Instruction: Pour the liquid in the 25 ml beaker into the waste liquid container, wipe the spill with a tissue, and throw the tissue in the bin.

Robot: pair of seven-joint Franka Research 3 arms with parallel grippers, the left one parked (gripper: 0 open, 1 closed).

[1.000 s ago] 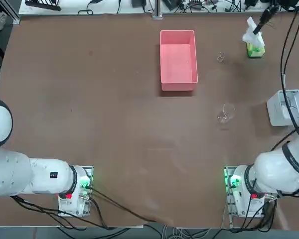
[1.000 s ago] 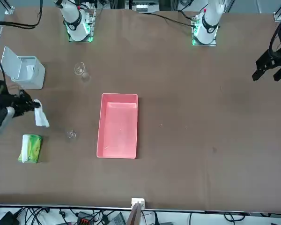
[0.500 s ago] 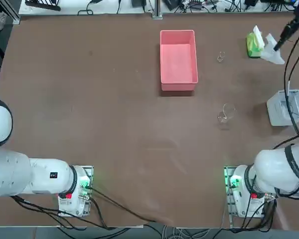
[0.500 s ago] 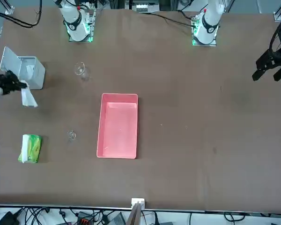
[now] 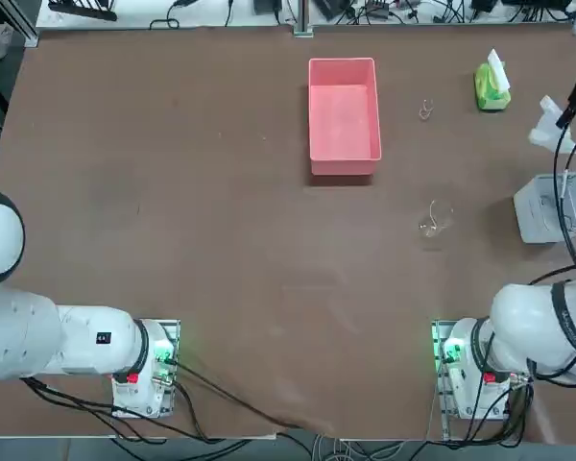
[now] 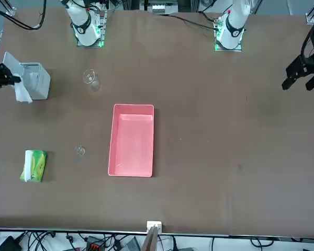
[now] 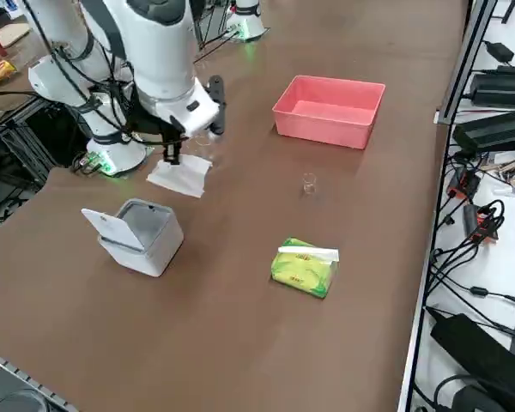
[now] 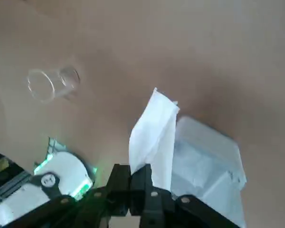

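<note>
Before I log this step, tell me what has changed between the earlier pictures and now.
The right gripper has carried the tissue, pinched in its shut fingers, away from the tissue pack and towards the robot's own side, up to the bin. Nothing was newly taken hold of or let go. The pack, the bin, the pink tray and both beakers stayed put.

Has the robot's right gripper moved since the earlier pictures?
Yes. In the front view, the right gripper, holding the tissue, has moved away from the tissue pack and toward the light grey bin.
</note>
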